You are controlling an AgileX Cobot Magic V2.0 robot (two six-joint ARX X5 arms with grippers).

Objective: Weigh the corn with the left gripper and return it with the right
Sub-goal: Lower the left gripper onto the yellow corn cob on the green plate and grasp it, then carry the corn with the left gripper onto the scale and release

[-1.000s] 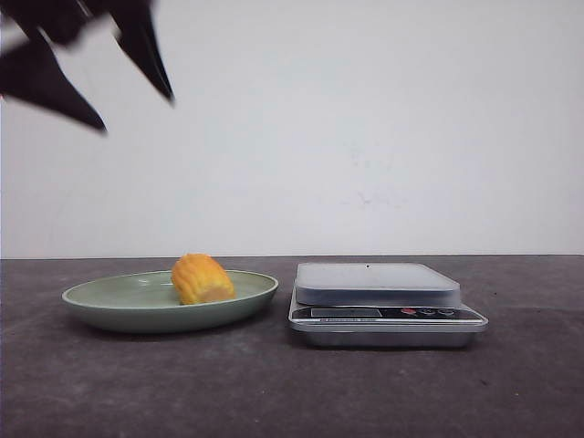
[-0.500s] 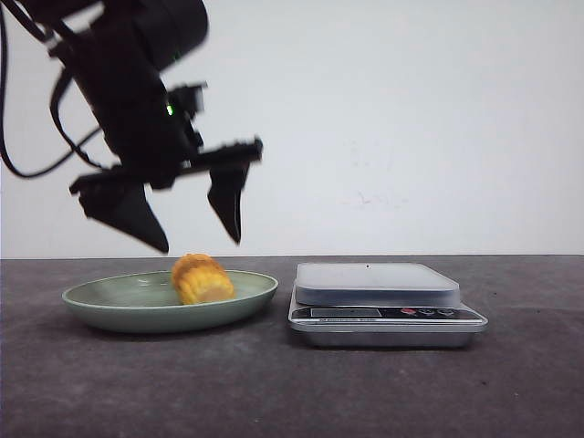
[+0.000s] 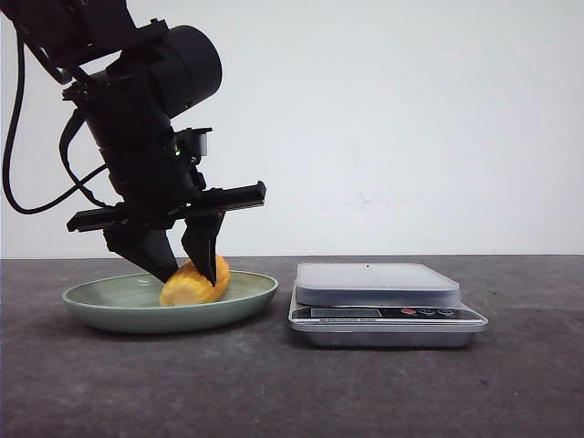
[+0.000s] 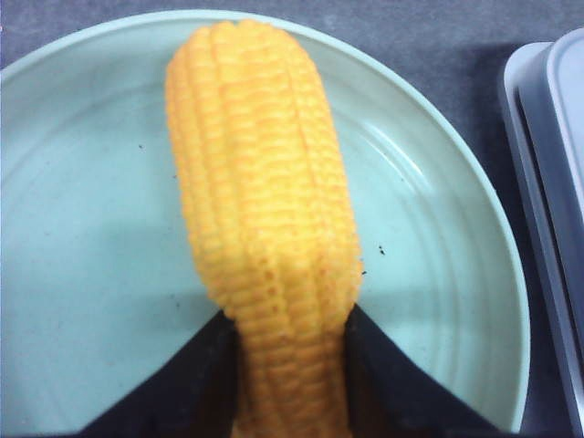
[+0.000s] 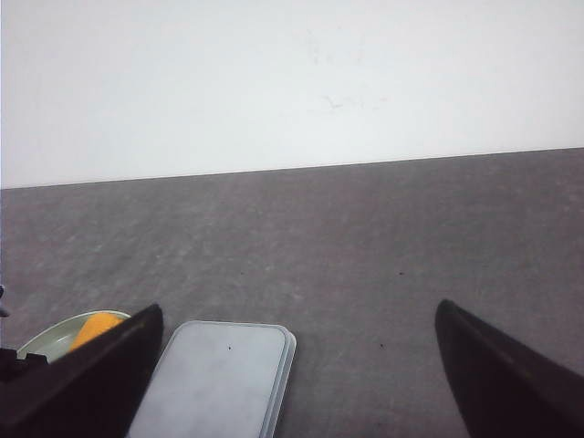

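The yellow-orange corn (image 3: pixel 190 288) lies on the green plate (image 3: pixel 91 306) at the left of the table. My left gripper (image 3: pixel 190 278) has come down over it, one black finger on each side. In the left wrist view both fingers press against the near end of the corn (image 4: pixel 265 201), which stretches across the plate (image 4: pixel 82 228). My right gripper (image 5: pixel 299 308) is open and empty, held high above the table beside the scale (image 5: pixel 219 374). It is out of the front view. The corn (image 5: pixel 96 327) shows just past its finger.
A silver kitchen scale (image 3: pixel 379 283) with a flat pale-grey platform stands right of the plate, its edge also visible in the left wrist view (image 4: pixel 557 182). The table is dark grey, with a white wall behind.
My left gripper has dropped from the upper left down onto the plate and closed its fingers round the corn. The corn has shifted slightly left and tilted.
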